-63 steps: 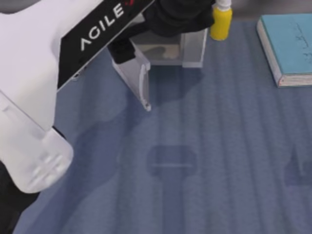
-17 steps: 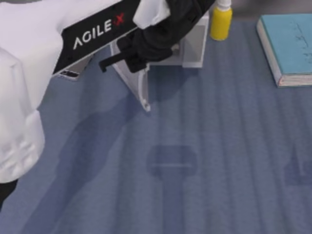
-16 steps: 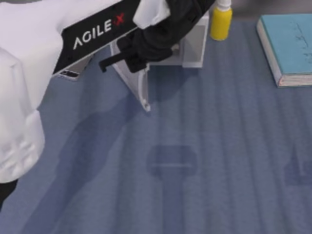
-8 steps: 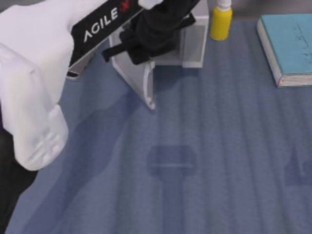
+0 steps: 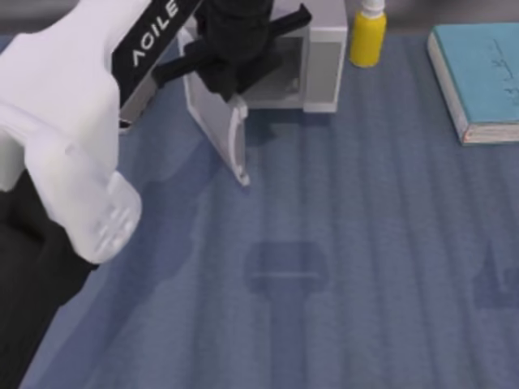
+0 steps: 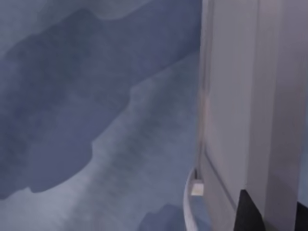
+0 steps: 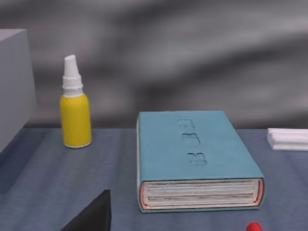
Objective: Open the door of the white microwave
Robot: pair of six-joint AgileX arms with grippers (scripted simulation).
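The white microwave (image 5: 324,57) stands at the table's far edge, left of centre. Its door (image 5: 219,121) is swung out towards the near left, with the curved handle (image 5: 240,142) on its free end. My left gripper (image 5: 235,61) hangs over the door and the open cavity. In the left wrist view the door (image 6: 231,120) fills the right side and the handle (image 6: 187,202) curves below it. The left gripper (image 6: 274,216) has a black fingertip (image 6: 248,214) on each side of the door's white frame. My right gripper (image 7: 96,219) shows only as a dark shape, parked off to the right.
A yellow bottle (image 5: 366,36) stands just right of the microwave. A light-blue book (image 5: 478,77) lies at the far right. In the right wrist view a white stack (image 7: 288,139) lies beyond the book (image 7: 197,161), and a small red object (image 7: 252,226) shows.
My left arm's white forearm has swung up and right, and the gripper has shifted left over the microwave. The door's free end moved slightly left since half a second ago.
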